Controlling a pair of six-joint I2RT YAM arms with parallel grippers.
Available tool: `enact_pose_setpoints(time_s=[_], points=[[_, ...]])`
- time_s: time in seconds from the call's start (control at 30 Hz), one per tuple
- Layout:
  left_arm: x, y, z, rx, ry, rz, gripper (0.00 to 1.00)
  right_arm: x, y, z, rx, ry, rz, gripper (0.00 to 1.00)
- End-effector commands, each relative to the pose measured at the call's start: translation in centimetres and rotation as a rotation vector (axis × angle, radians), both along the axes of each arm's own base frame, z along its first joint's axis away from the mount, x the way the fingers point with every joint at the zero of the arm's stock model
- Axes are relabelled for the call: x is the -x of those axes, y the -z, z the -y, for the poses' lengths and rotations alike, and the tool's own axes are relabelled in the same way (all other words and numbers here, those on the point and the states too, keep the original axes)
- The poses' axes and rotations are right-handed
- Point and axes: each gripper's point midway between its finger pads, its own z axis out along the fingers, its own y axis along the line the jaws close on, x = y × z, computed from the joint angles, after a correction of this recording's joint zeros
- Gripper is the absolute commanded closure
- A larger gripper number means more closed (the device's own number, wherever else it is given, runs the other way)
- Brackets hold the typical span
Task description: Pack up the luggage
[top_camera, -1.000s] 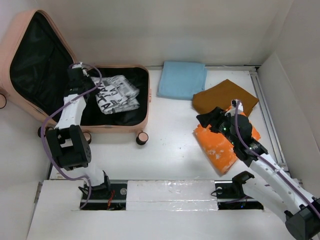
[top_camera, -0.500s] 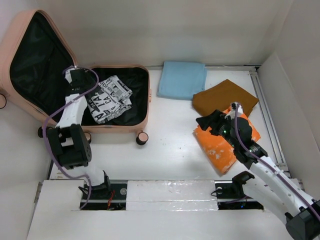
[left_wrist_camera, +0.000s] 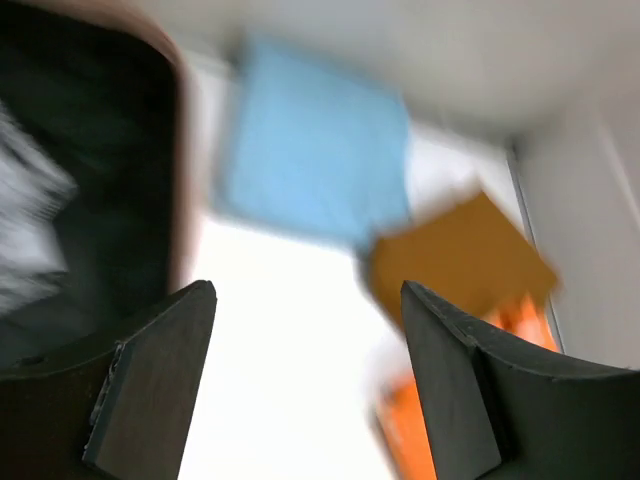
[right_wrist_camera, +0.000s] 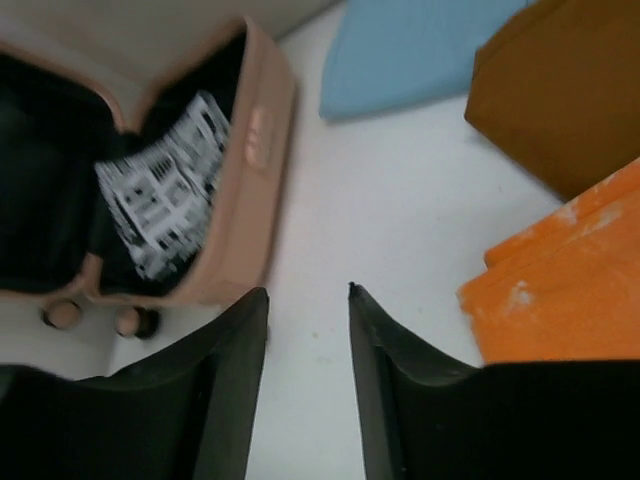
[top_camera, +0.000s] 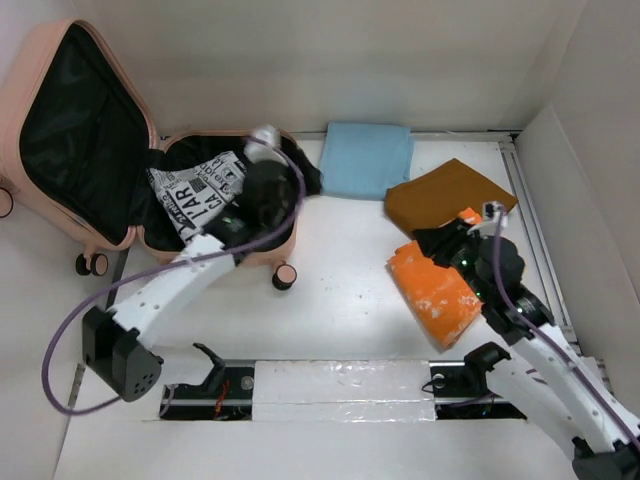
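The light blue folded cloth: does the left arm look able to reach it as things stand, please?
Probably yes. The left gripper is open over the right end of the luggage, next to the blue cloth, and only bare table seems to lie between them.

The left gripper [left_wrist_camera: 305,290] is hovering with jaws apart, gripping nothing. Ahead of it a blue cloth [left_wrist_camera: 315,150] is lying, and the luggage [left_wrist_camera: 100,200] is sitting to its left.

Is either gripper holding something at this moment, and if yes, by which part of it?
Nothing is held. The left gripper is open and empty. The right gripper is closing and also empty, above the bare table beside the orange cloth.
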Motion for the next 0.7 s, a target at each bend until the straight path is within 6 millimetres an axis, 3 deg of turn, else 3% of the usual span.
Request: enact_pose_setpoints(time_s=[0.0,0.03,0.07,0.1,0.13,0.17,0.2,0.3,0.33,0.47,0.6,0.63,0.67], points=[[4.1,8.7,8.0,0.046,0.169,-0.176,0.30,0.8,-9.2,3.3,-0.083,0.149,0.194,0.59],[5.2,11.1,9.8,0.079,0.210,-0.189,0.30,1.6,-10.8,4.3,-0.093,0.176,0.233,0.68],[7.0,12.5,12.9,0.128,0.276,-0.213,0.30,2.5,-12.5,5.7,-0.095,0.221,0.265,0.70],[8.4,14.9,14.0,0.092,0.319,-0.264,0.30,2.6,-12.9,6.0,-0.095,0.235,0.267,0.70],[9.3,15.8,15.8,0.110,0.370,-0.274,0.30,3.3,-13.8,6.3,-0.113,0.236,0.293,0.70],[10.2,16.6,17.6,0.115,0.409,-0.300,0.30,3.4,-13.9,6.4,-0.097,0.235,0.295,0.67],[12.9,19.8,20.5,0.061,0.499,-0.374,0.29,3.4,-13.8,6.5,-0.083,0.234,0.299,0.63],[15.9,20.8,26.6,0.054,0.659,-0.421,0.26,3.3,-13.9,5.7,-0.080,0.196,0.290,0.50],[17.1,23.6,28.0,0.013,0.681,-0.476,0.26,3.0,-13.0,5.0,-0.069,0.166,0.268,0.48],[16.9,24.9,30.2,0.076,0.684,-0.480,0.27,2.8,-11.4,3.5,-0.059,0.096,0.240,0.46],[15.5,26.9,30.3,0.026,0.614,-0.485,0.32,2.8,-10.5,2.9,-0.063,0.070,0.223,0.45],[15.1,26.4,31.0,0.028,0.622,-0.468,0.38,2.7,-10.1,2.9,-0.058,0.070,0.215,0.45],[14.7,27.5,31.0,0.004,0.597,-0.475,0.44,2.8,-10.1,2.7,-0.068,0.062,0.212,0.45]])
